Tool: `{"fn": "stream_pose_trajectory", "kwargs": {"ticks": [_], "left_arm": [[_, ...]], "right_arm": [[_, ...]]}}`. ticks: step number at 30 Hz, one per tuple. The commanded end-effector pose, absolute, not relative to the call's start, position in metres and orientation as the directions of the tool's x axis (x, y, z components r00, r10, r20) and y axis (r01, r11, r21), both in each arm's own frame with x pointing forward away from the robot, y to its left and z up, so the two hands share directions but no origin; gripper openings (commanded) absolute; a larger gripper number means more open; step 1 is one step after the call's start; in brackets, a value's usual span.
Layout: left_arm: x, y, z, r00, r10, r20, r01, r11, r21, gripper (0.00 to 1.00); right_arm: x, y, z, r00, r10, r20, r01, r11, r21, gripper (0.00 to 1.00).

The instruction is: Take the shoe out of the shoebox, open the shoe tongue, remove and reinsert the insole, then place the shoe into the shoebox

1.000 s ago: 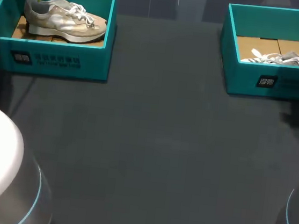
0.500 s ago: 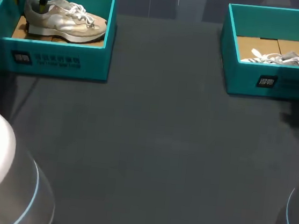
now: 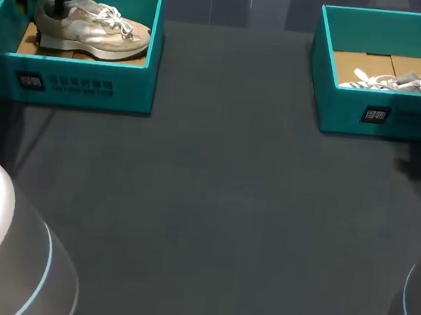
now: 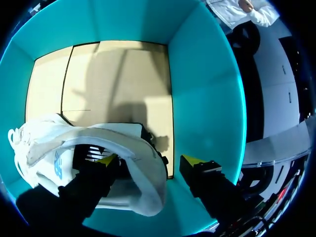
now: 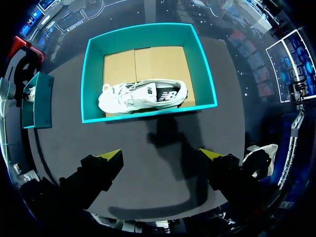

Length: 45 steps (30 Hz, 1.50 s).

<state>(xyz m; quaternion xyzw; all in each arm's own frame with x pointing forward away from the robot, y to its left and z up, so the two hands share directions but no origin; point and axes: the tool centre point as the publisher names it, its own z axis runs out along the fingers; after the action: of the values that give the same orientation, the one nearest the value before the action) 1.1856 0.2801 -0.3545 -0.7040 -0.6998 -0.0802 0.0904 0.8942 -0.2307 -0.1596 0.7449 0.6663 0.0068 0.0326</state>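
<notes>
- Table [image 3: 213, 203]: it carries both boxes. A shoe lifted too low could catch a box wall and drop before it reaches the table's middle.
- Left shoebox [image 3: 82, 86], upper left of the head view: if the shoe snags on its teal wall, the light box may slide or tip with it.
- Right shoebox [image 3: 382, 116], upper right: it holds a white sneaker [image 3: 402, 82] and looks to be at no risk now.
- Beige sneaker [image 3: 96, 29]: it sits on its sole inside the left shoebox, heel toward the left arm. Its soft collar may fold under a pinch.
- Left end effector [image 4: 150, 163]: spread wide and gripping nothing. One finger is down in the heel opening and the other is outside, apart from the heel. A shallow close would catch only the collar lip, so the shoe could swing or slip. The inner finger may also drag the insole.
- Right end effector [image 5: 160, 155]: wide and holding nothing, over the table with the right shoebox ahead of it. It is too far away to steady anything.
</notes>
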Motion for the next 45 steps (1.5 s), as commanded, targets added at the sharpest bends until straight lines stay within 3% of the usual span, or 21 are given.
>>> {"fn": "stream_pose_trajectory", "kwargs": {"ticks": [1, 7, 10, 11, 12, 25, 45], "left_arm": [[1.188, 0.282, -0.362, 0.004, 0.969, 0.246, 1.000, 0.001, -0.019, 0.74], [1.190, 0.285, -0.370, -0.002, 0.966, 0.259, 1.000, 0.009, -0.025, 0.69], [1.192, 0.287, -0.371, -0.005, 0.965, 0.261, 0.999, 0.014, -0.034, 0.33], [1.192, 0.287, -0.371, -0.005, 0.966, 0.260, 0.999, 0.015, -0.036, 0.08], [1.192, 0.288, -0.371, -0.005, 0.966, 0.259, 0.999, 0.015, -0.037, 0.00], [1.186, 0.299, -0.350, 0.003, 0.968, 0.251, 1.000, 0.004, -0.026, 0.00], [1.172, 0.302, -0.238, 0.009, 0.976, 0.218, 1.000, -0.015, 0.026, 0.00]], "right_arm": [[0.894, -0.230, -0.160, 0.113, 0.993, -0.035, 0.992, -0.110, 0.058, 1.00], [0.894, -0.230, -0.160, 0.113, 0.993, -0.035, 0.992, -0.110, 0.058, 1.00], [0.894, -0.230, -0.160, 0.113, 0.993, -0.035, 0.992, -0.110, 0.058, 1.00], [0.894, -0.230, -0.160, 0.113, 0.993, -0.035, 0.992, -0.110, 0.058, 1.00], [0.894, -0.230, -0.160, 0.113, 0.993, -0.035, 0.992, -0.110, 0.058, 1.00], [0.894, -0.230, -0.160, 0.113, 0.993, -0.035, 0.992, -0.110, 0.058, 1.00], [0.894, -0.230, -0.160, 0.113, 0.993, -0.035, 0.992, -0.110, 0.058, 1.00]]}}
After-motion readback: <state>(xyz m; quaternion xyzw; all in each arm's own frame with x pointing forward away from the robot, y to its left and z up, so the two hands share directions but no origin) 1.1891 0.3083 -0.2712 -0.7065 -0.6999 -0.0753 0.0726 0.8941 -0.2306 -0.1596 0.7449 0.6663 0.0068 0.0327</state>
